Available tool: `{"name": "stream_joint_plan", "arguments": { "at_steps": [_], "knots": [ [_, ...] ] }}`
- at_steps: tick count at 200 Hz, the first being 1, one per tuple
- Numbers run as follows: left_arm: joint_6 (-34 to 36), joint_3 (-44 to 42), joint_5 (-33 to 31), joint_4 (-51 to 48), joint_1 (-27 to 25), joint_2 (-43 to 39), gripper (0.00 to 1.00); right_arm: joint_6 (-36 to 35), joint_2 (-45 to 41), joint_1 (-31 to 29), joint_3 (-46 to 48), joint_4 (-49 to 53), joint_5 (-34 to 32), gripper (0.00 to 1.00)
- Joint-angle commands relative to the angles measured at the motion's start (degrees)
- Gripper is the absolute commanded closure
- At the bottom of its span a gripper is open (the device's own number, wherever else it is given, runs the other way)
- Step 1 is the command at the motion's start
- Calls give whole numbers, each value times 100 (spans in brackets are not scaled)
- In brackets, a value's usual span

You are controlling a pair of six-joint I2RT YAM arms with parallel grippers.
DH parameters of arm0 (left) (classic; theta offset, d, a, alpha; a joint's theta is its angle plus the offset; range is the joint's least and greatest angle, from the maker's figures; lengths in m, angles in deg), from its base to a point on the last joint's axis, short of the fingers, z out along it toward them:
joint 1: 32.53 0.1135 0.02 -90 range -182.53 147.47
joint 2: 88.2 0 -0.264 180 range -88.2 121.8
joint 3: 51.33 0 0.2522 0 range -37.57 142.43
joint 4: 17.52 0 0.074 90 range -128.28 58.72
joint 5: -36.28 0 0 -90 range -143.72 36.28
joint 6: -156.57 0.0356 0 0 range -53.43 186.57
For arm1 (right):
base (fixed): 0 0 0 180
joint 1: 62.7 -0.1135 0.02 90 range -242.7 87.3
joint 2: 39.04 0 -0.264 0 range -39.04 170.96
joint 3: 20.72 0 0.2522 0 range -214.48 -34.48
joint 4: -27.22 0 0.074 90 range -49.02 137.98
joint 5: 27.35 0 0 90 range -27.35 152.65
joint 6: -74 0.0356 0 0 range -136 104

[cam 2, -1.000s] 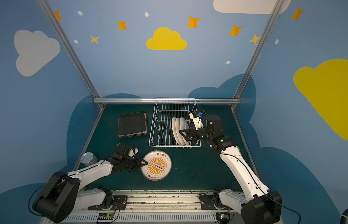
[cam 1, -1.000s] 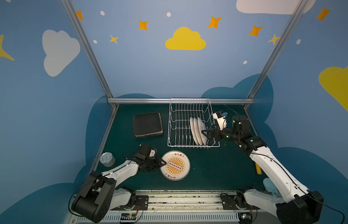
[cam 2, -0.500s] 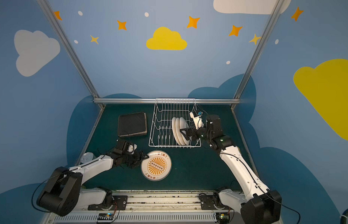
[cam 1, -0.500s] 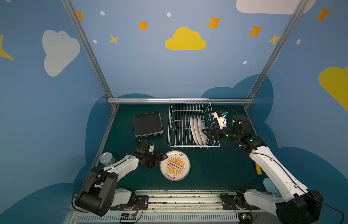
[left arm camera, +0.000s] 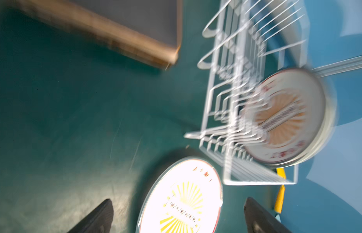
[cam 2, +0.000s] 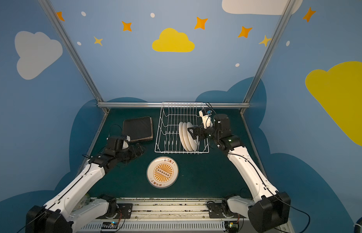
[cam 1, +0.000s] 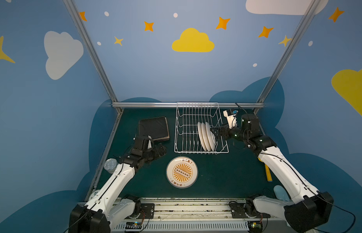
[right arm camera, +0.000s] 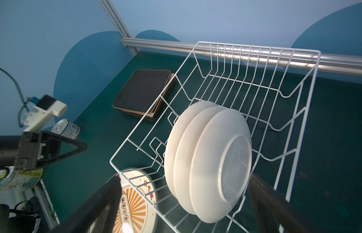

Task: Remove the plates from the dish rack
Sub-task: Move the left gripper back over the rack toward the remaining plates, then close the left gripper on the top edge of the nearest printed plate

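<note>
Three round white plates point(cam 1: 206, 136) stand upright in the wire dish rack point(cam 1: 201, 152); a sunburst plate point(cam 1: 182, 172) lies flat before it. The right gripper point(cam 1: 214, 133), jaws spread, sits at the racked plates. The left gripper point(cam 1: 162, 150) is spread and empty beside the flat one.

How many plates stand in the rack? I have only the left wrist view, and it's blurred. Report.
Observer: Three round plates stand on edge in the dish rack.
Operator: Give me the right gripper.
Observer: The right gripper is open at the plate nearest it, not closed on it.
Operator: Name anything off to the left.
Observer: A small clear tub sits beside the left arm, at the table edge.
</note>
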Motion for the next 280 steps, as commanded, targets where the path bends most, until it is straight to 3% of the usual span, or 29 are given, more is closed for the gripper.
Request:
{"name": "stream_joint_plan", "arguments": {
  "at_steps": [1, 60, 155, 210, 280],
  "knots": [
    [669, 773, -273, -625, 24, 22, 0, 177, -44, 29, -60, 83, -129, 3],
    [581, 2543, 702, -872, -120, 1054, 3, 27, 29, 65, -157, 155, 64, 3],
    [348, 3733, 977, -239, -1093, 3070, 16, 27, -102, 249, -45, 254, -211, 3],
    [328, 4619, 1117, -301, -1370, 4219, 39, -7, -220, 293, 90, 104, -541, 3],
    [-65, 5274, 1227, -226, -1641, 5096, 56, 13, -182, 351, 143, 38, -516, 3]
  ]
}}
